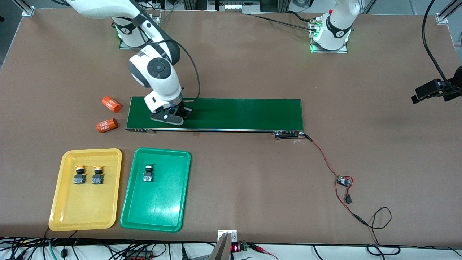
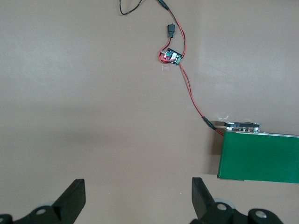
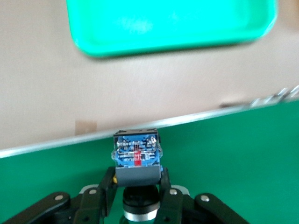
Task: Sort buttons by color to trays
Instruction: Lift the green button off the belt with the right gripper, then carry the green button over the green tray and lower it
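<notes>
My right gripper is low over the dark-green conveyor belt, at its end toward the right arm. It is shut on a button with a black-and-blue body, fingers on both sides; the cap colour does not show. The yellow tray holds two yellow-capped buttons. The green tray holds one black-capped button; this tray's rim also shows in the right wrist view. My left gripper is open and empty above bare table; in the front view it shows at the right edge.
Two orange "4680" cylinders lie beside the belt's end toward the right arm. A red-and-black wire runs from the belt's other end to a small circuit board. A black gripper hangs at the left arm's end.
</notes>
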Controlling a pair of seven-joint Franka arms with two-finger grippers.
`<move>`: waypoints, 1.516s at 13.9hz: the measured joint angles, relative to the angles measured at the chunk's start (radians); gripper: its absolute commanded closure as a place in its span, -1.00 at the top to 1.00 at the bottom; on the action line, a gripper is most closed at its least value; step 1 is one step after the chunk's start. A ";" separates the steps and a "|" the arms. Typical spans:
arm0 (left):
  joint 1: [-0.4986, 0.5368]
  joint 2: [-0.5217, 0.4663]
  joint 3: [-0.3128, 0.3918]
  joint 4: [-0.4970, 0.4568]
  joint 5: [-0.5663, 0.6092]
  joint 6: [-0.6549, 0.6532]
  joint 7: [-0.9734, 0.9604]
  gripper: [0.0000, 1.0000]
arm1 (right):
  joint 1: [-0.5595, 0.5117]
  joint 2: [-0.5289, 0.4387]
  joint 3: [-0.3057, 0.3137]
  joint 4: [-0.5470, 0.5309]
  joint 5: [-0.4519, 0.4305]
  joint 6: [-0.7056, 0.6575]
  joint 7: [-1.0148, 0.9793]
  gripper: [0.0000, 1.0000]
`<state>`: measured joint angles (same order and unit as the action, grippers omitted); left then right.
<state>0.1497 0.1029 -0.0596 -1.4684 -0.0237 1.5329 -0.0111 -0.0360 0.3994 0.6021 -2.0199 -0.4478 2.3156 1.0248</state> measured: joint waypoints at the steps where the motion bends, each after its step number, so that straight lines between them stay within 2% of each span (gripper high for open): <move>1: 0.000 0.000 0.000 0.000 0.000 0.000 0.000 1.00 | -0.006 0.000 -0.001 0.047 0.000 -0.046 -0.037 -0.90; 3: 0.000 0.000 0.000 0.000 0.000 0.000 0.000 1.00 | -0.019 0.002 -0.004 0.136 0.006 -0.110 -0.129 -0.90; 6: 0.000 0.000 0.000 0.000 0.000 0.000 0.000 1.00 | -0.025 0.047 -0.040 0.270 0.035 -0.137 -0.267 -0.90; 10: 0.000 0.000 0.000 0.000 0.000 0.000 0.000 1.00 | -0.028 0.181 -0.101 0.429 0.039 -0.137 -0.377 -0.90; 13: 0.000 0.000 0.000 0.000 -0.001 0.001 0.000 1.00 | -0.025 0.282 -0.107 0.534 0.039 -0.127 -0.405 -0.90; 16: 0.000 0.000 -0.005 0.000 -0.002 0.026 0.000 1.00 | -0.007 0.352 -0.122 0.590 0.039 -0.078 -0.410 -0.89; 21: -0.010 0.000 -0.036 0.000 -0.003 0.042 -0.087 1.00 | 0.071 0.441 -0.227 0.598 0.038 0.065 -0.428 -0.89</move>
<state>0.1397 0.1029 -0.0955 -1.4688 -0.0268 1.5745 -0.0978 0.0352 0.8401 0.3751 -1.4220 -0.4094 2.3809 0.5966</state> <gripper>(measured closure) 0.000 0.595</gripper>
